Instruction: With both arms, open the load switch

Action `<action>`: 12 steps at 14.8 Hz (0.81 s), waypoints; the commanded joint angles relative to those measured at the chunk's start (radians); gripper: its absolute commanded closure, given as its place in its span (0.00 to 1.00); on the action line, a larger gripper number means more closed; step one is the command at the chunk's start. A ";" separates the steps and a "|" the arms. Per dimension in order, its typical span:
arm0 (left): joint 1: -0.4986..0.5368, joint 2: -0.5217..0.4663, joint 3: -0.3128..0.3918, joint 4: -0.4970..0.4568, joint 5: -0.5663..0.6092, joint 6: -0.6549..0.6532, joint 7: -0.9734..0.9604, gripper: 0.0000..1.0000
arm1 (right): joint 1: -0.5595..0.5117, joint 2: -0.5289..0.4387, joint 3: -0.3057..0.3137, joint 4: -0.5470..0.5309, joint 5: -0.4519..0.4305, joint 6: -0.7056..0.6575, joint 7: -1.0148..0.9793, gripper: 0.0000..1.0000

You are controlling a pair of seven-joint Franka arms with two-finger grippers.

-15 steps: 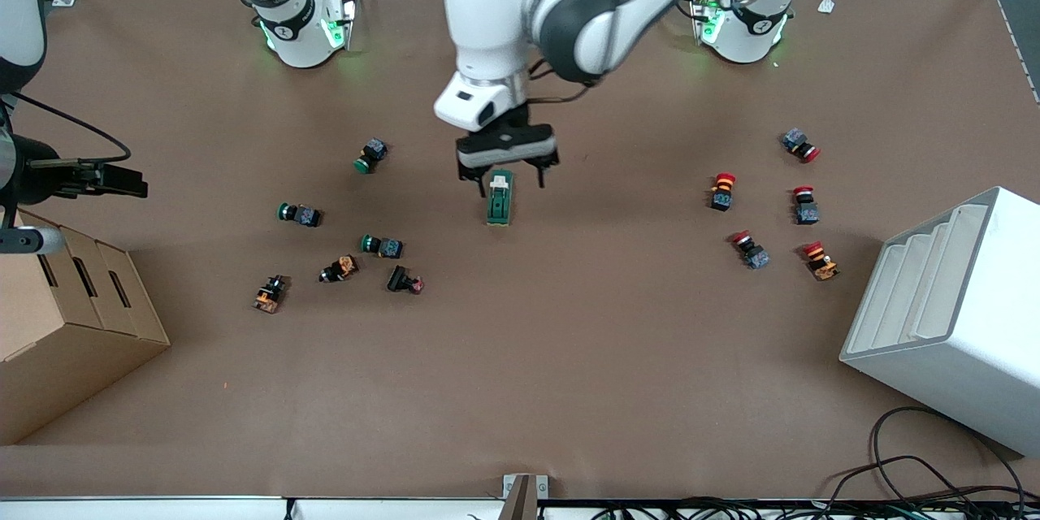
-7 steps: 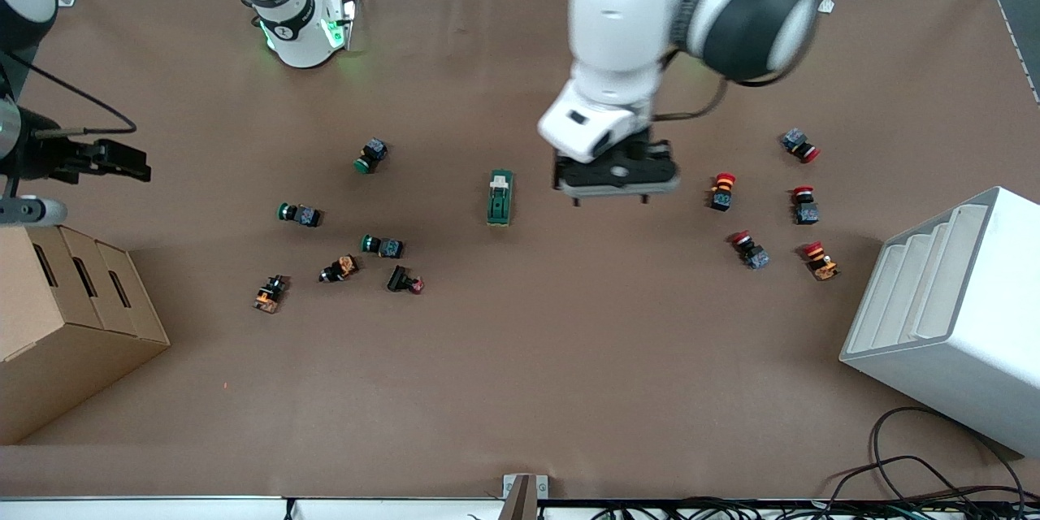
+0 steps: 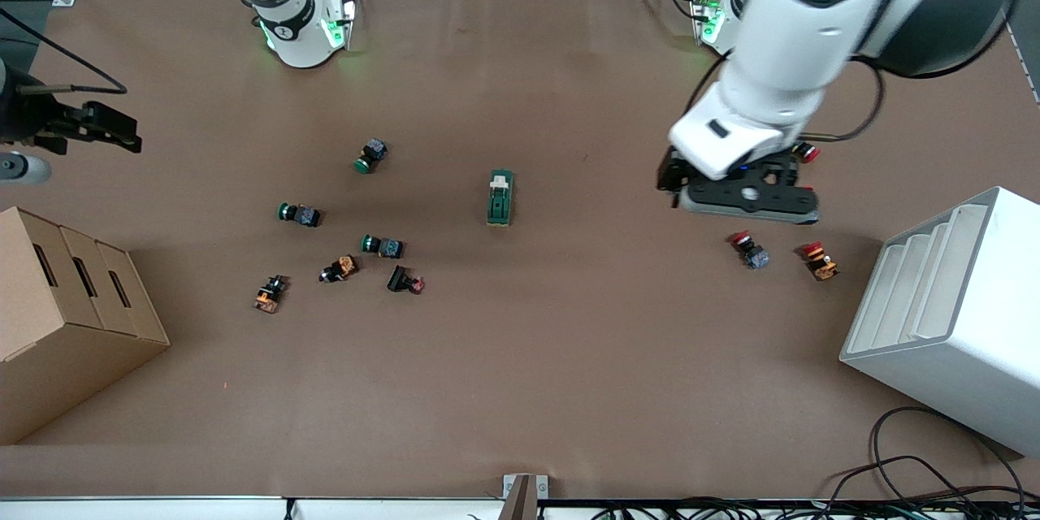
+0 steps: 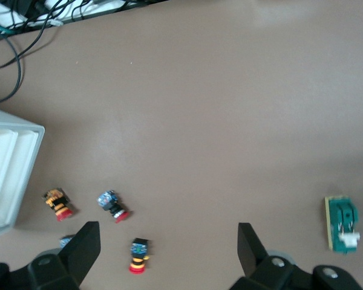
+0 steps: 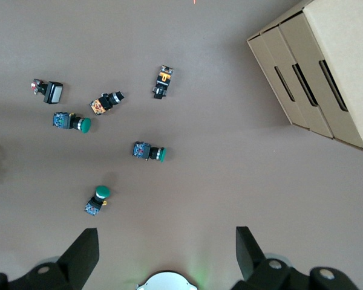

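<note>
Since a second ago the left gripper [image 3: 747,199] has swung away from the load switch [image 3: 500,197], fingers spread wide and empty, to hang over the red push buttons [image 3: 748,249]. That retreat suggests the toggling is done, though the white toggle's [image 3: 500,177] position is hard to read. Mid-table, the switch's long axis runs toward the bases, toggle end farthest from the camera. The right gripper [image 5: 163,254] is rising, wide open, at its table end.

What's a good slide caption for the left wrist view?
Open left gripper above red push buttons, load switch lying apart on brown table.
</note>
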 commanded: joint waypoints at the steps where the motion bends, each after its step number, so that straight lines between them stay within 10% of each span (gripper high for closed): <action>1: 0.037 -0.071 0.081 -0.016 -0.102 -0.028 0.167 0.00 | 0.003 -0.073 -0.011 -0.043 0.014 -0.012 -0.006 0.00; 4: 0.009 -0.127 0.264 -0.028 -0.217 -0.097 0.325 0.00 | -0.007 -0.116 -0.013 -0.043 0.015 -0.022 -0.008 0.00; 12: -0.001 -0.205 0.428 -0.070 -0.251 -0.223 0.394 0.00 | -0.005 -0.161 -0.014 -0.123 0.015 0.000 -0.009 0.00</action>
